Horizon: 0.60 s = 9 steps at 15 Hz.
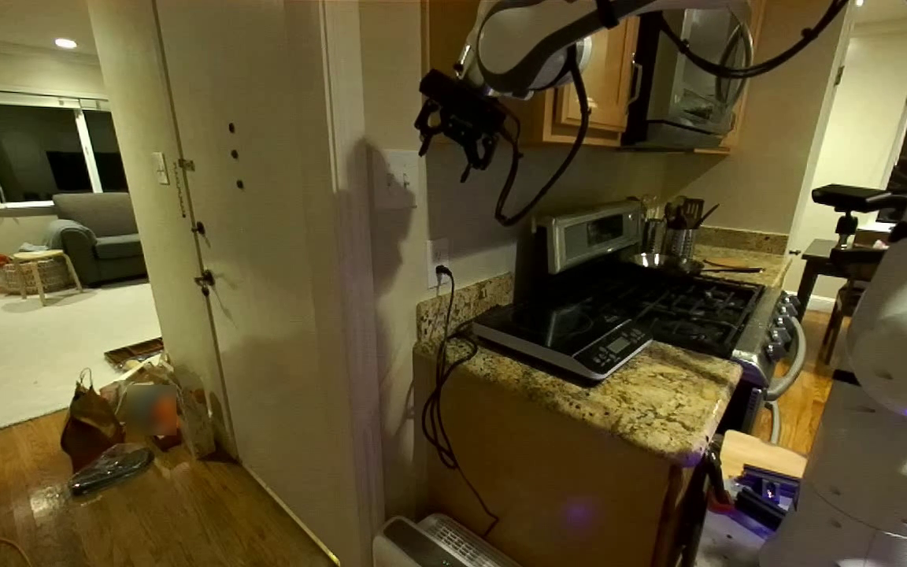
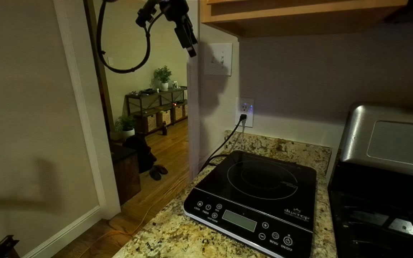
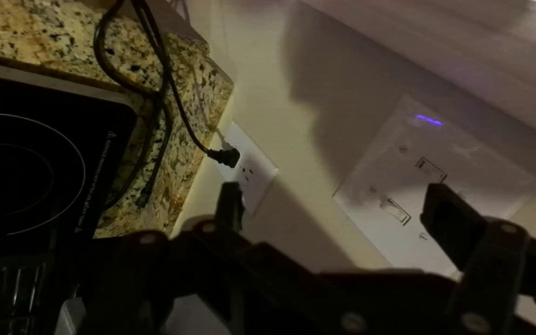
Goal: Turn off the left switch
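Fingers (image 3: 454,228) spread apart, near pale wall (image 3: 263,88), white plate (image 3: 409,188) bearing left switch (image 3: 432,170)

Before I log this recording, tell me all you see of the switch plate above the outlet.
The switch plate is a white, plastic-looking rectangle with two toggles side by side and screw heads. It sits flat and upright on the pale wall, partly shaded, above and left of the outlet in an exterior view. A violet streak shows near a corner in the wrist view. Only the wall appears to touch it; the open hand hangs apart. How the toggles are set is unclear.
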Each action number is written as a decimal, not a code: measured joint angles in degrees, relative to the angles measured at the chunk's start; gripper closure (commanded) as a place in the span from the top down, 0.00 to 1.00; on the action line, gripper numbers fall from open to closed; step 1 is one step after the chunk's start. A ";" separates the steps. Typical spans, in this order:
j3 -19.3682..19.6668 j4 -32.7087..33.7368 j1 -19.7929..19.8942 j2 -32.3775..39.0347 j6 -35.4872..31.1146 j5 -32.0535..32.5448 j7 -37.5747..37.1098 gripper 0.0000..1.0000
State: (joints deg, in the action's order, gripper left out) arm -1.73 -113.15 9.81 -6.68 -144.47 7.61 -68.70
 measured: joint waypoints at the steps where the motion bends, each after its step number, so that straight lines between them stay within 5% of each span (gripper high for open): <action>1: 0.26 0.72 0.00 1.22 -1.50 0.29 -1.18 1.00; 9: 1.32 2.54 -0.04 8.10 -11.31 3.48 -11.46 1.00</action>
State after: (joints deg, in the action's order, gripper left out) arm -0.41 -110.61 9.77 1.42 -155.79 11.09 -80.16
